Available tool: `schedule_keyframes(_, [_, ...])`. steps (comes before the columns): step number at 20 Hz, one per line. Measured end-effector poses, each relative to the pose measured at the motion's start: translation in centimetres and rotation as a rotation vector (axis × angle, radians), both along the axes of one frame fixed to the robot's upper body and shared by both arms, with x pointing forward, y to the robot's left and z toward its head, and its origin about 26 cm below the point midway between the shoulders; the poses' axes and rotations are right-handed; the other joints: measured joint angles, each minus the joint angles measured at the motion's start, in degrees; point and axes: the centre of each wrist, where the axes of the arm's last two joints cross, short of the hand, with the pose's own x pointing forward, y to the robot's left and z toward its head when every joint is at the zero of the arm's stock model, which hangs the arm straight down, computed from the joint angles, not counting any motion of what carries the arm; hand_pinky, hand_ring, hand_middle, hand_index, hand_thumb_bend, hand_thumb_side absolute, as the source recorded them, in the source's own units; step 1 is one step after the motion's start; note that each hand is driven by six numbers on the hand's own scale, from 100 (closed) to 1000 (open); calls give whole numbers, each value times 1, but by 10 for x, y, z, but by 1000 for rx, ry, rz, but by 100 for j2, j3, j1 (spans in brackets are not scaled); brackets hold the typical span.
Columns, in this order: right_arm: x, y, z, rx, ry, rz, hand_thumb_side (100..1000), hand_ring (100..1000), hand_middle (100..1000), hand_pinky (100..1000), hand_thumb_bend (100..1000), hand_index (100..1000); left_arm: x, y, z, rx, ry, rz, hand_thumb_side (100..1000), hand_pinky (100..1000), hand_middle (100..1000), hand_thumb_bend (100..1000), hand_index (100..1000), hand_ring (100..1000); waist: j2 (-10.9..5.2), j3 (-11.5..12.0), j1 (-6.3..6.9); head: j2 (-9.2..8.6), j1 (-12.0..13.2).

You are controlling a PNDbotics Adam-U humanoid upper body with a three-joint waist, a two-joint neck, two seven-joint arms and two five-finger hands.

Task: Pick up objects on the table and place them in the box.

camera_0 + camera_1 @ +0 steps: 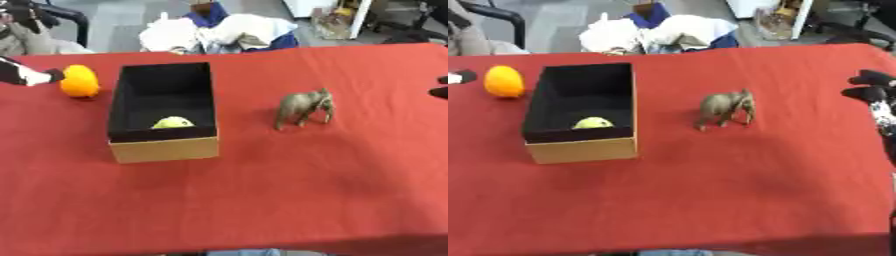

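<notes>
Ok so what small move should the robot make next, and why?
Probably lower the left hand toward the orange object: its fingertips are still well above that object, just left of the box. The elephant figure stands untouched, apart from the right hand.

The box (164, 142) stands upright left of the table's (262, 200) centre, its open top unobstructed; a yellow-green ball (173, 122) lies at the 6 o'clock end inside. At the box's 10 o'clock an orange object (80, 81) sits near the wall, with the left hand (26, 75) well above it, to the left. The elephant (304, 106) stands at the box's 3 o'clock, well apart, leaving an open lane between them. The right hand (870, 87) shows at the right edge. The near half of the red cloth lies open.
</notes>
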Motion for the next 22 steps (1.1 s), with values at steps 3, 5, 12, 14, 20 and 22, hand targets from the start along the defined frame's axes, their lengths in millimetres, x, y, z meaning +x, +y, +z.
schedule_keyframes(3, [2, 1, 3, 0, -8, 3, 654, 707, 722, 808, 100, 848, 0, 19, -14, -20, 1, 90, 228, 640, 634, 547, 795, 591, 50, -56, -3, -18, 18])
schedule_keyframes(5, [3, 2, 4, 0, -12, 5, 654, 707, 722, 808, 100, 849, -1, 30, -21, -31, -7, 141, 240, 642, 642, 540, 800, 595, 73, -107, -3, -52, 34])
schedule_keyframes(12, [11, 6, 14, -6, -46, 26, 651, 707, 722, 808, 100, 849, -9, 60, -30, -59, -68, 273, 292, 646, 660, 520, 809, 602, 326, -405, -38, -232, 148])
schedule_keyframes(14, [14, 9, 19, -9, -63, 38, 649, 708, 722, 808, 100, 849, -13, 67, -27, -61, -89, 296, 332, 648, 663, 511, 812, 603, 439, -513, -49, -314, 212])
schedule_keyframes(20, [27, 19, 32, -21, -118, 84, 642, 709, 723, 809, 100, 851, -30, 92, -18, -46, -124, 367, 443, 655, 676, 464, 820, 612, 765, -849, -124, -577, 446])
schedule_keyframes(22, [30, 21, 33, -24, -132, 99, 641, 709, 723, 809, 100, 851, -34, 98, -17, -39, -121, 387, 484, 657, 682, 441, 822, 615, 847, -958, -128, -659, 533])
